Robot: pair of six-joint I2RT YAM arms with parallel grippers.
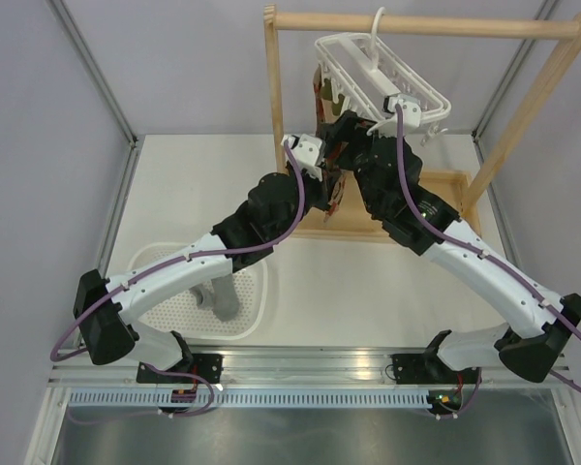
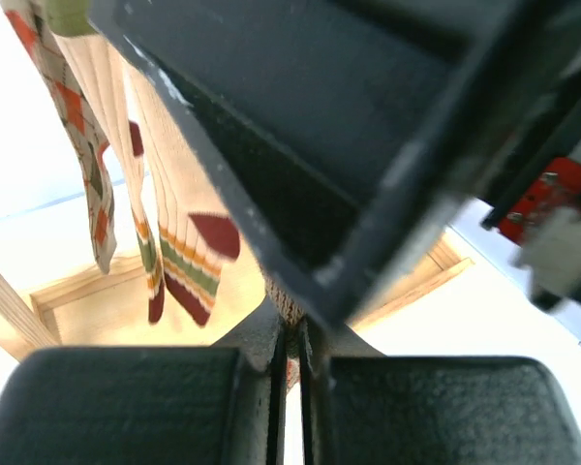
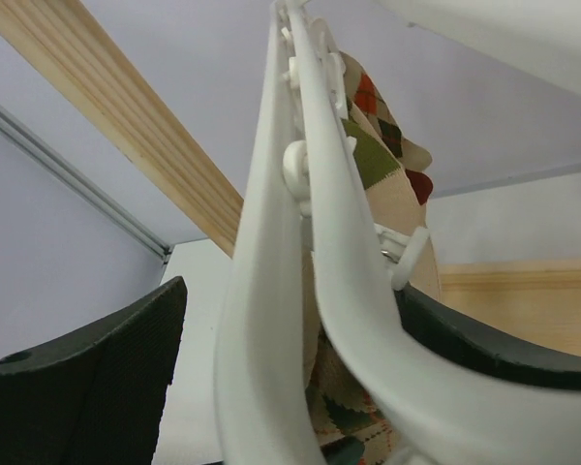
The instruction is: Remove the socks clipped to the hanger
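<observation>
Wooden rack post (image 1: 270, 97) hems the socks (image 1: 322, 97) leftward; the hanger (image 3: 271, 291) fills the gap between right fingers (image 3: 87, 387).

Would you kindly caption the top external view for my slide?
The left arm and right arm reach toward the hanger on the rack; patterned socks hang below, a grey sock lies in the basket.

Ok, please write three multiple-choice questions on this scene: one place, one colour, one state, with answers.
1. The hanger hangs from: A the wooden rail; B a robot arm; C the ceiling.
2. The sock lying in the basket is: A red; B grey; C olive.
3. The right gripper has its fingers: A pressed together; B apart, hanger frame between; C out of view.
Answers: 1 A, its hook sits over the rail; 2 B, the top view shows grey fabric; 3 B, the right wrist view shows it.
</observation>
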